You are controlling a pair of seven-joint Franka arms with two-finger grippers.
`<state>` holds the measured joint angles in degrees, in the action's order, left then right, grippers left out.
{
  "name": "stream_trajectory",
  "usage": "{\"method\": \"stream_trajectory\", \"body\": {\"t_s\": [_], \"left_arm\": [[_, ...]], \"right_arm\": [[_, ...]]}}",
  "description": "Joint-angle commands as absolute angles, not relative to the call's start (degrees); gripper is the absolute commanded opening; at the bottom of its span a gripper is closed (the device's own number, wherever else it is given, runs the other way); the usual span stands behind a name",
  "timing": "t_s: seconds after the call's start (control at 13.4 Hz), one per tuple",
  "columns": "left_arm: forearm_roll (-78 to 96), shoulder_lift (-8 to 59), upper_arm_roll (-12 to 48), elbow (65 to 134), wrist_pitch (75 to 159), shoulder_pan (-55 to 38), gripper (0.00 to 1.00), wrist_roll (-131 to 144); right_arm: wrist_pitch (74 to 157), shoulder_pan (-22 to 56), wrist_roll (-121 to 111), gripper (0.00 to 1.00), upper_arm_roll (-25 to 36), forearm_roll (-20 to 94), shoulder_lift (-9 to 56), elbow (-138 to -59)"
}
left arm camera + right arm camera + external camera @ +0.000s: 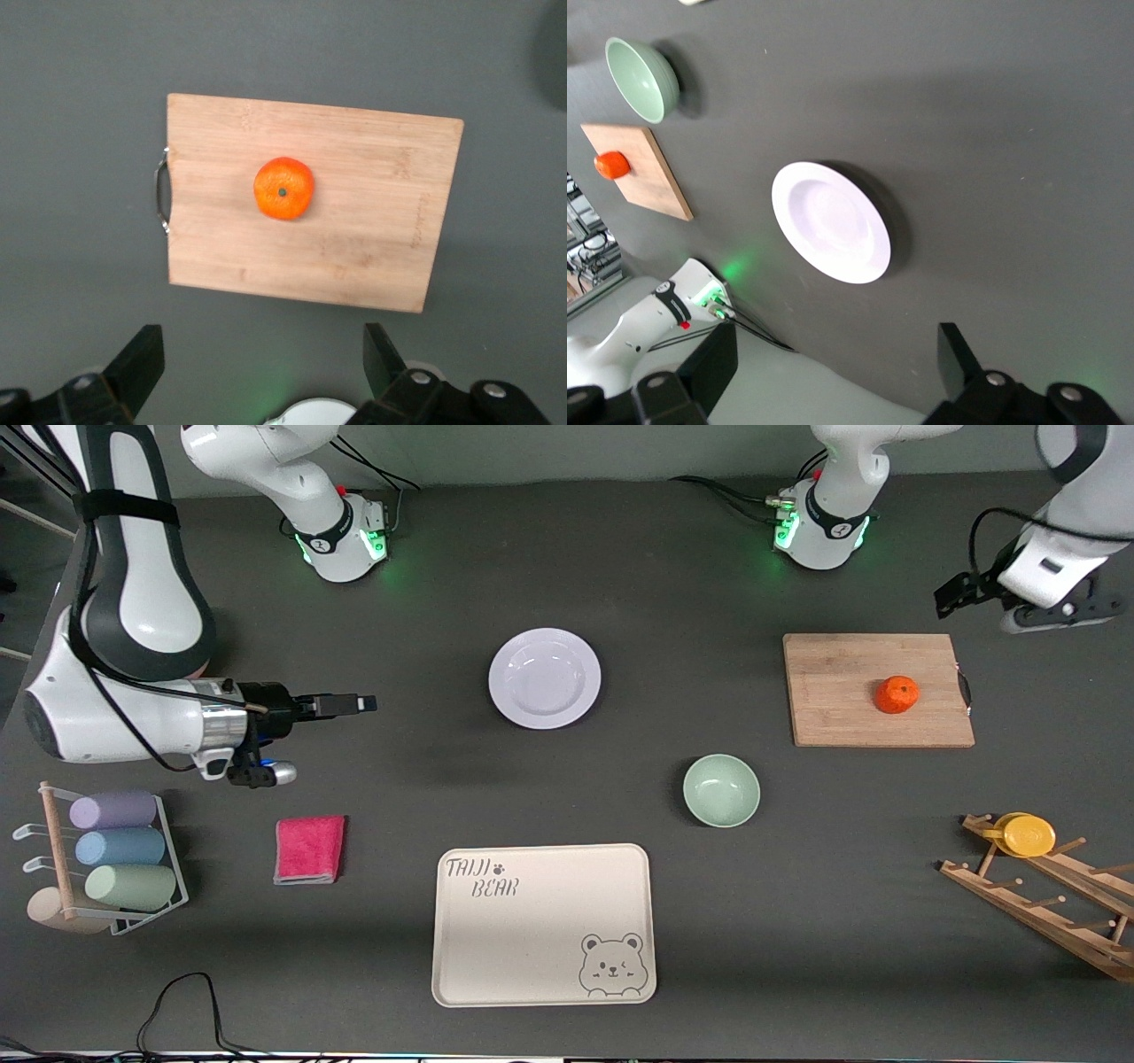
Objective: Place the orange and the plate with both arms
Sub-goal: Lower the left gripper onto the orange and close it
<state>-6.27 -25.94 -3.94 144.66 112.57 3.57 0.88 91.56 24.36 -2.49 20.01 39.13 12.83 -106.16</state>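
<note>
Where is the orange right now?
The orange sits on the wooden cutting board toward the left arm's end of the table, farther from the front camera than the green bowl.

Wooden rack (1054,903) cut by frame edge; cutting board (638,173) partly cropped in right wrist view

Table (620,584): dark grey matte top, fills nearly whole front view.
Wall (576,447): pale grey-green strip along top edge of front view.
Light: even, from above; soft shadows under objs. Green glow on table (403,558) at two spots near the wall.
Cables: black ones (718,496) lie on table near the wall; one more black cable (177,1001) loops at edge nearest to front cam, toward right arm's end.
Floor, windows: cannot tell.
</note>
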Motion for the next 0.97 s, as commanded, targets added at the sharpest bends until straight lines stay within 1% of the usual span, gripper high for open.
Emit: {"method": "stream_trajectory", "body": {"t_s": [0.0, 0.22, 0.3, 0.6, 0.89], "left_arm": [[-7.0, -23.0, -4.9, 151.3, 123.6, 4.3, 1.0, 0.1], [-7.0, -13.7, -5.0, 151.9, 135.1, 5.3, 1.0, 0.1], [-7.0, -11.8, -5.0, 152.5, 138.0, 5.5, 1.0, 0.1], [-7.0, -6.0, -5.1, 156.4, 152.0, 6.4, 1.0, 0.1], [-7.0, -1.8, -6.7, 159.4, 162.1, 6.4, 1.0, 0.1]], "right_arm": [[93.3, 25.1, -4.7, 1.0, 20.7, 41.6, 11.0, -109.4], [93.9, 25.0, -6.5, 1.0, 21.1, 46.3, 10.8, -112.3], [94.6, 25.0, -6.7, 1.0, 21.1, 46.4, 10.7, -112.9], [94.9, 25.0, -7.0, 1.0, 21.6, 46.7, 10.5, -113.1], [94.9, 25.0, -7.0, 1.0, 22.0, 47.7, 10.5, -113.2]]}}
